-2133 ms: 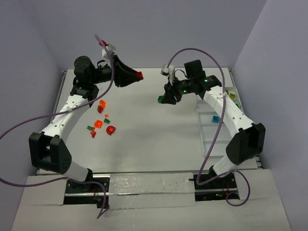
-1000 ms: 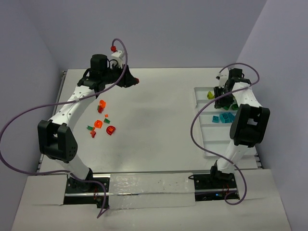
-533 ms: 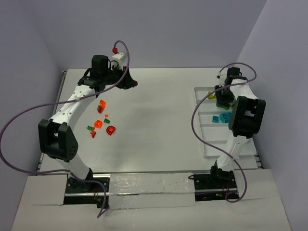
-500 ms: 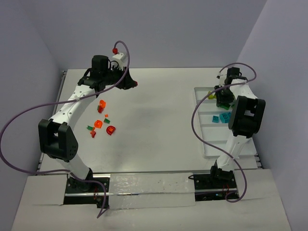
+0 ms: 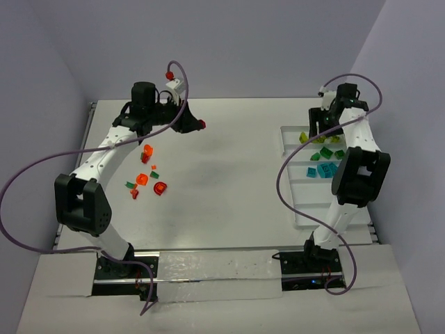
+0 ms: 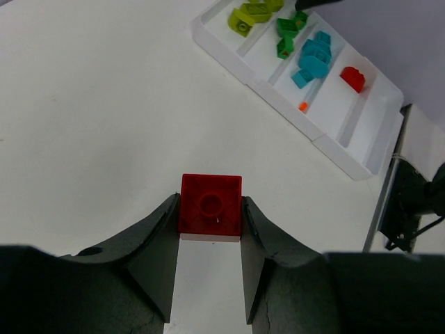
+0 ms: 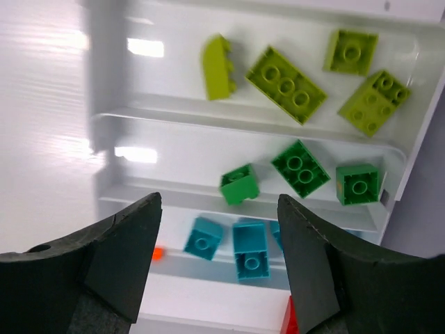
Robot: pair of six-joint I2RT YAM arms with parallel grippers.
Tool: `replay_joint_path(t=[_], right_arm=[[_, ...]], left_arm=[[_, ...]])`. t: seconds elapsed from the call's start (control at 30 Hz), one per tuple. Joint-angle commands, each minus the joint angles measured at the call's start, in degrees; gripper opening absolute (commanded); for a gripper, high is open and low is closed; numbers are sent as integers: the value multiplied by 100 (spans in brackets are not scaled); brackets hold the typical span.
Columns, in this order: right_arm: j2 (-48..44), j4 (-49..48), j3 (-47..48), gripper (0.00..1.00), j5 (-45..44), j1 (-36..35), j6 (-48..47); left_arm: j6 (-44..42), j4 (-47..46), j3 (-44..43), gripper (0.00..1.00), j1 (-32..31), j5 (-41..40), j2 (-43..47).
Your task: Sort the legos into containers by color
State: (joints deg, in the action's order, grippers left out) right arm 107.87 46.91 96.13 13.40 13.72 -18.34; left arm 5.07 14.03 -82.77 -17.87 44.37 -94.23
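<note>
So: white table, matte and flat, boxed in by pale lilac walls on three sides, with both arm bases on a pale strip at the near edge. The containers are one white divided tray along the right edge. From its far end the compartments hold lime bricks, then three dark green bricks, then teal bricks, then one red brick in the next bay, with a tiny orange bit on the tray near the teal ones. The loose legos, orange, red and a couple of green, sit clustered on the left half of the table, well apart from the tray. The left gripper hangs over the far-left part of the table, its jaws clamped on a square red lego. The right gripper is over the tray's far end, jaws spread wide with nothing between them. Versus two seconds back, the right arm was mid-table carrying a green brick; a second ago it was down over the green bay, and now it sits higher with the jaws apart and the green bricks lying in that bay. The left arm has barely shifted in the last second and keeps the same grip. The loose cluster has not moved.
</note>
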Motion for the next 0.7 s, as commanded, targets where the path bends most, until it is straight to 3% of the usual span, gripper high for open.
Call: replay_joint_path(t=[0.0,0.13,0.17,0.4,0.67], right_arm=[[-952,232,705,75,2133,-371,410],[-987,209,1085,75,3365,-1135,918],[-1028,147,1092,76,3635,-1350,1077],[-845,27,945,79,5166,-2427,1220],[-643,-138,1164,79,5630,-2876,1383]], left_arm=[[274,-2148,823,0,-34,998,753],[-568,-2522,1279,0,-237,603,1089],[-1264,-2578,1397,0,-334,367,1248],[-3185,-3077,2181,0,-961,-630,1764],[-3801,-3155,2662,0,-1538,-882,2002]])
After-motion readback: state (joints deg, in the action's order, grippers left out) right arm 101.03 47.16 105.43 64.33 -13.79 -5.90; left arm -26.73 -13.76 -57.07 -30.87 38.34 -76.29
